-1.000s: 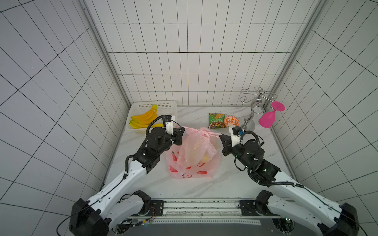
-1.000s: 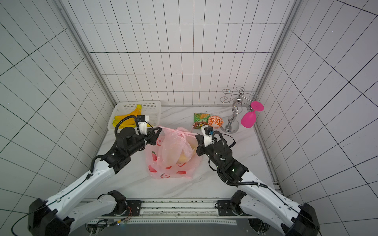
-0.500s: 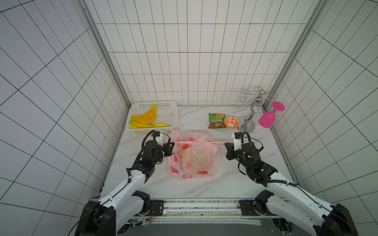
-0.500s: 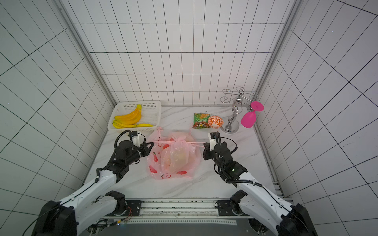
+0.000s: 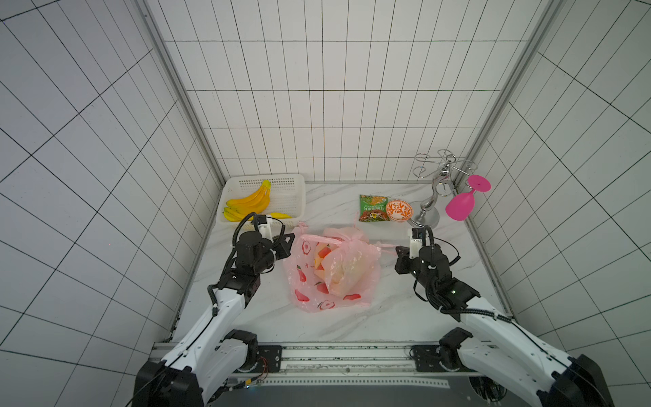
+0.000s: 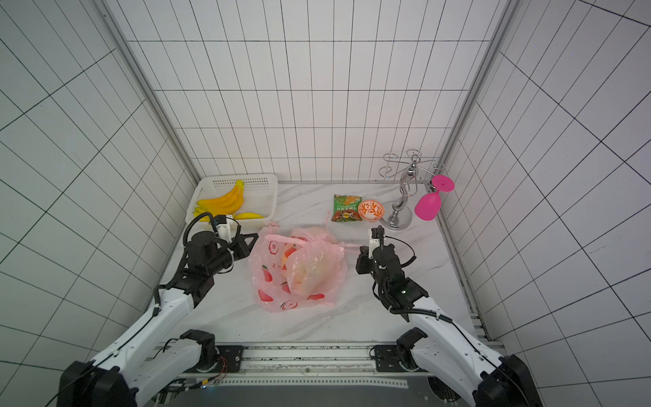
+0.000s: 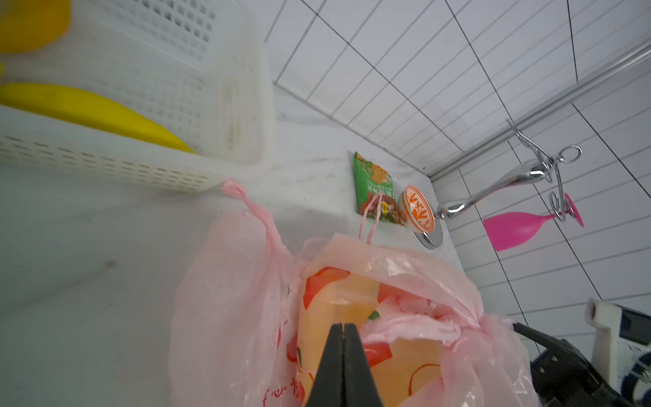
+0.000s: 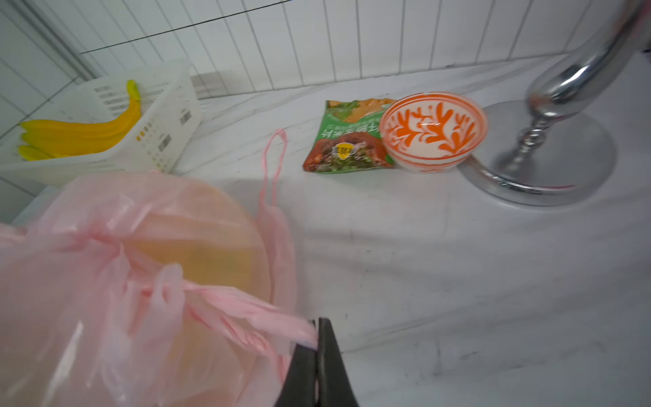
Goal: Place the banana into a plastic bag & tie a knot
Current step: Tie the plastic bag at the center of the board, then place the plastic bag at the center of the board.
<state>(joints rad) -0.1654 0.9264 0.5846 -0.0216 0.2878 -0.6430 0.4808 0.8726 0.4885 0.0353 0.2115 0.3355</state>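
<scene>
Mid-table, inside the pink bag point(image 5: 305, 282): a banana point(image 5: 343, 273). Right gripper point(image 8: 317, 322) pinching a twisted handle point(image 8: 246, 310). Left gripper point(image 7: 342, 326) pressed together beside the bag; hold unclear.

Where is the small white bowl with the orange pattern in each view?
In a top view: white orange-patterned bowl at the back, right of centre.
In a top view: bowl, same spot.
Left wrist: bowl beyond the pink plastic bag.
Right wrist: bowl beside the chrome stand's base.
Landmark: green snack packet beside it everywhere.
</scene>
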